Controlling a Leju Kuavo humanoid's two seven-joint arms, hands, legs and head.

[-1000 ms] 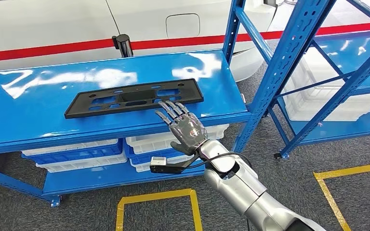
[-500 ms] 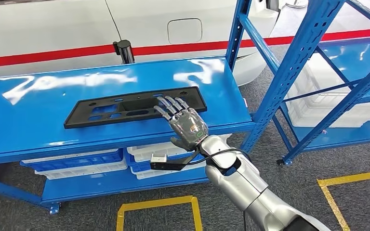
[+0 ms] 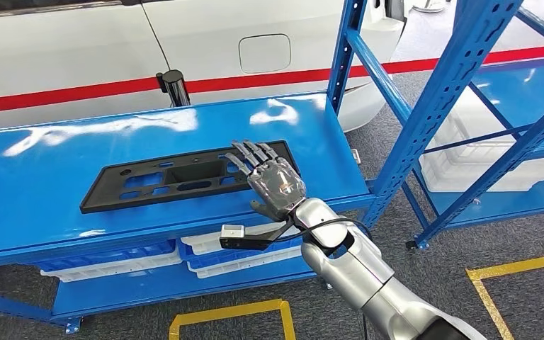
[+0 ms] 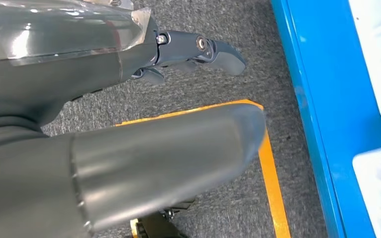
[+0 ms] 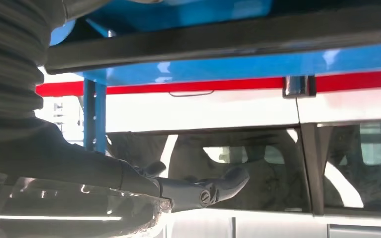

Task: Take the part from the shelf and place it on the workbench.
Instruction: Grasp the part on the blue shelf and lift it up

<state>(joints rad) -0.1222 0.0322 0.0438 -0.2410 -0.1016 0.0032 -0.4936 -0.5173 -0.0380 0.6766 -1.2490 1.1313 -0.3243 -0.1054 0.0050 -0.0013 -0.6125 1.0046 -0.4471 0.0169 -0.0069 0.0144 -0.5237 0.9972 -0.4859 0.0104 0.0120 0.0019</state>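
The part is a long flat black plastic plate with several cut-outs, lying on the blue shelf top. My right hand reaches over the plate's right end, palm down, fingers stretched out and apart, holding nothing. In the right wrist view the plate is a dark bar with a gap between it and my right hand's fingers. My left hand hangs beside the shelf over the floor, with nothing in it.
White and blue bins sit on the lower shelf level. A second blue rack stands to the right. A white car with a red stripe and a black post lie behind the shelf. Yellow tape marks the floor.
My right hand has stayed over the plate's right end. The whole picture has shifted a little, so the camera moved.
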